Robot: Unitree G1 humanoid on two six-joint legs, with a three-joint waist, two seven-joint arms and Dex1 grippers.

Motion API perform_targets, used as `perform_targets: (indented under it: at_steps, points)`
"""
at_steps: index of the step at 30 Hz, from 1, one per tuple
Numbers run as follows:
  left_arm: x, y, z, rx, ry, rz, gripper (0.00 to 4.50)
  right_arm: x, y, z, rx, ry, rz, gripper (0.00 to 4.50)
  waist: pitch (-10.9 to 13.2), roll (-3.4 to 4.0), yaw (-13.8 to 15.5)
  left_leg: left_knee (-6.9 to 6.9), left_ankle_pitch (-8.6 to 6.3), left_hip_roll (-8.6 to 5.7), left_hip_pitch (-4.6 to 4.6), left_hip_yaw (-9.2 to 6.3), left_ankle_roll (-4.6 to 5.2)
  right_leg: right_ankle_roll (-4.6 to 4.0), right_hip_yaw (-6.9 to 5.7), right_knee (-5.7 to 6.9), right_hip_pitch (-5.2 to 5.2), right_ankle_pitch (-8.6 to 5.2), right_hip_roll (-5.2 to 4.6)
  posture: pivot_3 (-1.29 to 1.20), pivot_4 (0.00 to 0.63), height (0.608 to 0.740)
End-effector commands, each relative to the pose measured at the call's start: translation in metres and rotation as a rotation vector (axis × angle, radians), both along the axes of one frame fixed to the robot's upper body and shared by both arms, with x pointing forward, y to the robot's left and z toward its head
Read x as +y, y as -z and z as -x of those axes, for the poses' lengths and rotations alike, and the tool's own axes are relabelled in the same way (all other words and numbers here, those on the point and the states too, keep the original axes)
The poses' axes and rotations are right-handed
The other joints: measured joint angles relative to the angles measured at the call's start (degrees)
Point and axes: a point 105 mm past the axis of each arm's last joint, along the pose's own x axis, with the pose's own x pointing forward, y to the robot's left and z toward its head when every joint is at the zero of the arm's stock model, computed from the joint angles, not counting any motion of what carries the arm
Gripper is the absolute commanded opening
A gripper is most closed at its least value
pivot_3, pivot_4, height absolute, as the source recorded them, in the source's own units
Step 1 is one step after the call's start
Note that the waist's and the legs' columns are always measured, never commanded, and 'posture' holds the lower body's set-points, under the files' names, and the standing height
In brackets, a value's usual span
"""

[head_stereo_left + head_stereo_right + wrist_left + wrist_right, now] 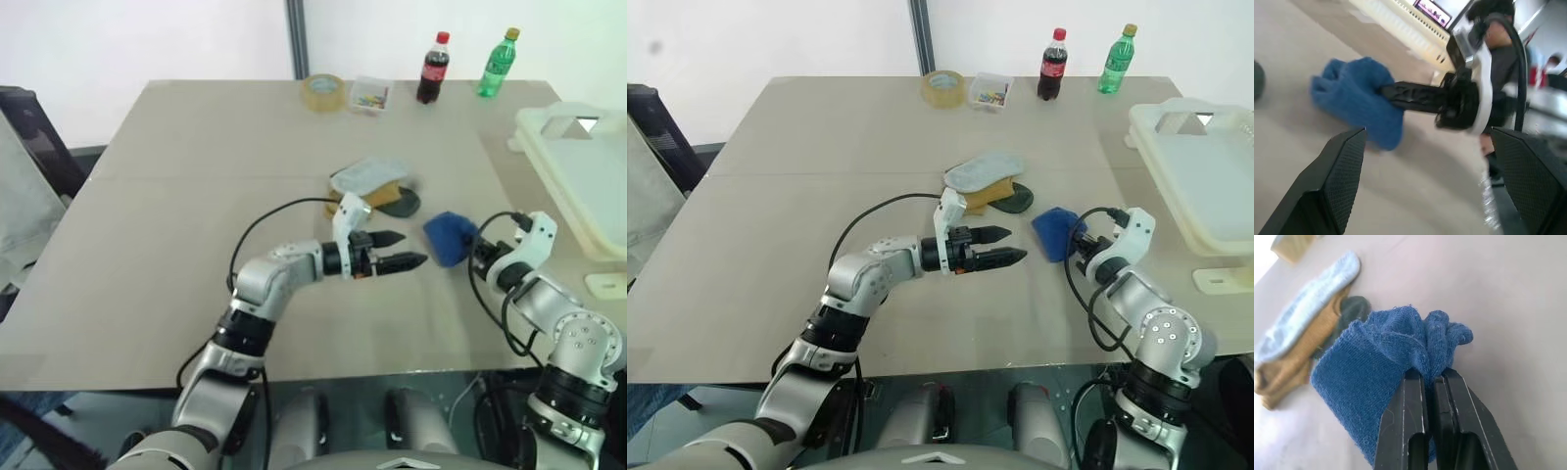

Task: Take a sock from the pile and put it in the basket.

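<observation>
A: Head views. What is recorded on the table?

B: The royal blue sock is seen pinched in the right gripper, apart from the pile, to its right and nearer. In the pile a pale grey-blue sock is laid over a mustard one, with a dark sock at the right edge. The basket is placed at the table's right edge. The left gripper is held level between pile and blue sock, pointed right, fingers parted, nothing grasped.

A: And at the far edge?

B: A tape roll, a small clear box, a cola bottle and a green bottle are noted.

A: Left wrist view?

B: Its two fingers are seen wide apart. Beyond them the blue sock, bunched, is gripped by the right gripper's black fingers.

A: Right wrist view?

B: The fingers are clamped on a fold of the blue sock. The pile is seen beyond it.
</observation>
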Motion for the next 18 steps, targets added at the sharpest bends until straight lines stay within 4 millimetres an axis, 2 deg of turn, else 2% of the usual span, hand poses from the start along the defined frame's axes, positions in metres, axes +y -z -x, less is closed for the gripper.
perform_targets:
  at_steps: [1, 7, 11, 14, 18]
  points:
    - [-0.002, -0.016, 0.011, -0.174, 0.032, 0.028, 4.30, -0.005, -0.023, 0.000, -0.052, -0.034, 0.038, 0.10, 0.0, 0.00, 0.0, 0.00, 0.00, 0.01, 0.00, 0.01, 0.00, 0.00, 0.01, 0.01, -0.02, 0.00, 0.00, 0.00, 0.150, 0.740]
    - [-0.005, -0.021, 0.016, -0.382, 0.016, 0.045, 4.30, -0.028, -0.053, -0.001, -0.093, -0.049, 0.103, 0.10, 0.0, 0.01, 0.1, 0.00, 0.00, 0.15, -0.01, 0.08, 0.00, 0.00, 0.06, 0.03, -0.06, 0.00, 0.04, 0.00, 0.150, 0.740]
    - [-0.005, -0.027, 0.006, -0.479, -0.086, 0.072, 4.30, -0.048, -0.080, 0.002, -0.108, -0.063, 0.165, 0.10, 0.0, 0.00, 0.1, 0.01, 0.00, 0.15, -0.03, 0.12, 0.01, 0.01, 0.09, 0.01, -0.07, 0.00, 0.03, 0.00, 0.150, 0.740]
    - [-0.006, -0.036, -0.007, -0.550, -0.175, 0.069, 4.30, -0.077, -0.107, 0.000, -0.127, 0.020, 0.193, 0.10, 0.1, 0.08, 0.2, 0.02, -0.01, 0.14, -0.03, 0.13, 0.02, 0.04, 0.11, 0.00, -0.07, 0.02, 0.04, 0.00, 0.150, 0.740]
    - [-0.013, -0.050, -0.012, -0.566, -0.204, 0.136, 4.30, -0.122, -0.137, -0.003, -0.144, 0.177, 0.180, 0.10, 0.1, 0.06, 0.3, 0.02, 0.00, -0.01, -0.04, 0.16, 0.03, 0.06, 0.15, 0.00, -0.08, 0.03, 0.04, 0.00, 0.150, 0.740]
